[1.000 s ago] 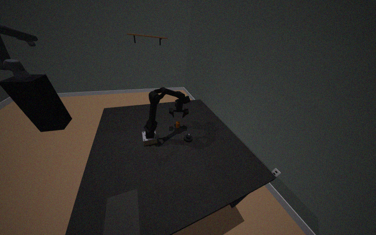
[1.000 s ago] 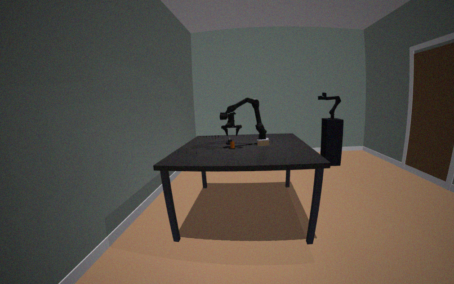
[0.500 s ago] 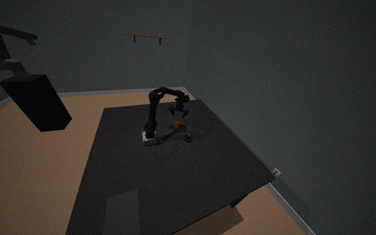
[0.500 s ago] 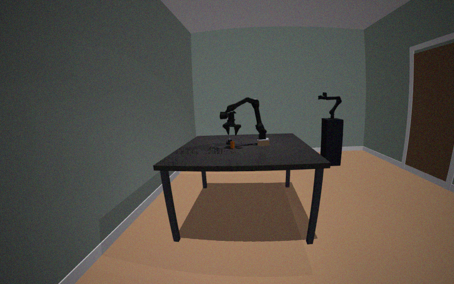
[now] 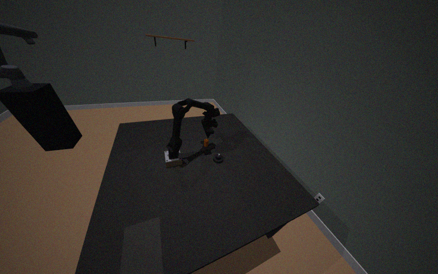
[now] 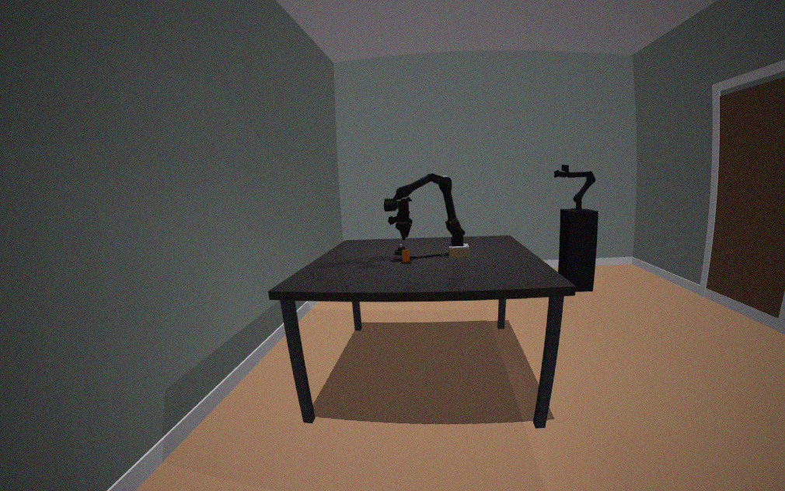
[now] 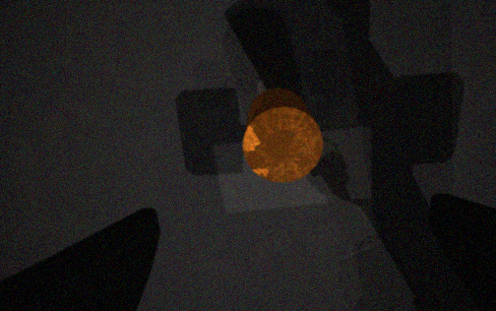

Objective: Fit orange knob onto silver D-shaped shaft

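Note:
The orange knob (image 5: 206,143) (image 6: 406,255) (image 7: 282,145) stands upright on the dark table, its round top facing the wrist camera. Its underside and hole are hidden. The dark round pedestal (image 5: 218,159) (image 6: 399,252) with the silver shaft (image 5: 218,155) stands a short way from the knob; I cannot tell which way the shaft's flat side faces. My gripper (image 5: 208,133) (image 6: 403,238) (image 7: 290,214) is open and empty, pointing down above the knob. In the wrist view the knob lies between the two finger directions, above the line of the fingertips.
The arm's pale base block (image 5: 173,162) (image 6: 458,251) sits on the table (image 5: 193,200) (image 6: 462,277). The arm's shadow falls across the knob's surroundings. A black stand (image 5: 41,119) (image 6: 577,248) with another arm stands off the table. A wall runs along one table side.

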Action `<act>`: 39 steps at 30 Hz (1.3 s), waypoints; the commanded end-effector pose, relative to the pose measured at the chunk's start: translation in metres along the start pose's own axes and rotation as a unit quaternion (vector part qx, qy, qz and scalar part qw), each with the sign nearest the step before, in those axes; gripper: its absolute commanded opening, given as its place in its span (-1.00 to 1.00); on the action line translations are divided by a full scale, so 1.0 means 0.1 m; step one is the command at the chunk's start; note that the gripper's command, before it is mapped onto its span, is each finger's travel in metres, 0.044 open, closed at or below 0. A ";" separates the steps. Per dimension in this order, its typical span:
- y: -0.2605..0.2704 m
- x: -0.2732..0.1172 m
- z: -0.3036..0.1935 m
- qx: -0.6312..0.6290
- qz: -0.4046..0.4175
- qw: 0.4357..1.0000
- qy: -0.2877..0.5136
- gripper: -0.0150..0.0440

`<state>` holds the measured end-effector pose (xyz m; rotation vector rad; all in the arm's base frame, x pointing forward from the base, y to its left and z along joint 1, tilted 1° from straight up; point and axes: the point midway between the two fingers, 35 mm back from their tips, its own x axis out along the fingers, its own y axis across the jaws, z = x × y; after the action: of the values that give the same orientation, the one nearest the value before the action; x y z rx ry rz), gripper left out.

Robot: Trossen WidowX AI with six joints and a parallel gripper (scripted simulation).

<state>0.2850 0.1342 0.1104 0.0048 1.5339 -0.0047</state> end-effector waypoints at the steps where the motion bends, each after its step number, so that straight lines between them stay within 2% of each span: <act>1: 0.00 0.00 0.00 0.100 -0.002 0.995 -0.003 1.00; 7: 0.00 0.03 0.00 0.100 -0.002 0.995 -0.003 1.00; 10: -0.01 0.31 0.00 0.100 -0.002 0.995 -0.003 1.00; 17: -0.01 0.47 0.01 0.100 -0.002 0.995 -0.003 1.00; 39: -0.01 0.80 0.03 0.100 -0.002 0.995 -0.003 1.00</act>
<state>0.2907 0.1346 0.0354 0.1634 1.5232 -0.1550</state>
